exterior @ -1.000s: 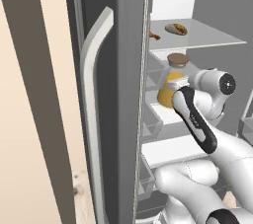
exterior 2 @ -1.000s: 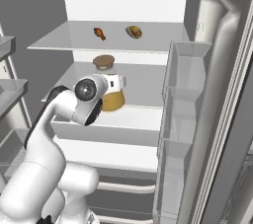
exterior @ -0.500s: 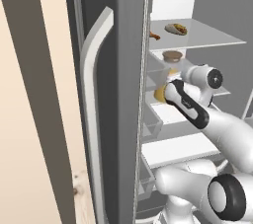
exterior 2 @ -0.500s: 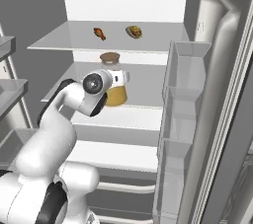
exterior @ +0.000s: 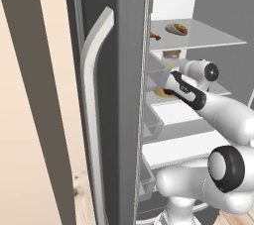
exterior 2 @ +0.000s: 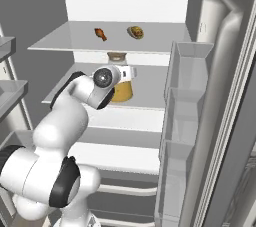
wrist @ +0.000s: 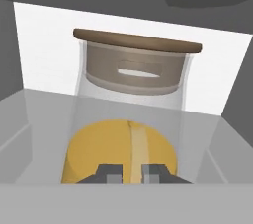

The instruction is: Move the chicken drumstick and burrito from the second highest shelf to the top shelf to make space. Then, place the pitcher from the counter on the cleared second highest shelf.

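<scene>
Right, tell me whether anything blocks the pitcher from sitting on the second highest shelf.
Nothing visible does. The pitcher is already at the second highest shelf, with the gripper shut on it. The chicken drumstick and burrito lie on the top shelf, out of the way.

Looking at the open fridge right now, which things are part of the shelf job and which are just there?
Part of the job:
chicken drumstick, on the top shelf
burrito, on the top shelf
pitcher, on the second shelf
gripper, shut on the pitcher

Just there:
door bins
fridge door handle
</scene>
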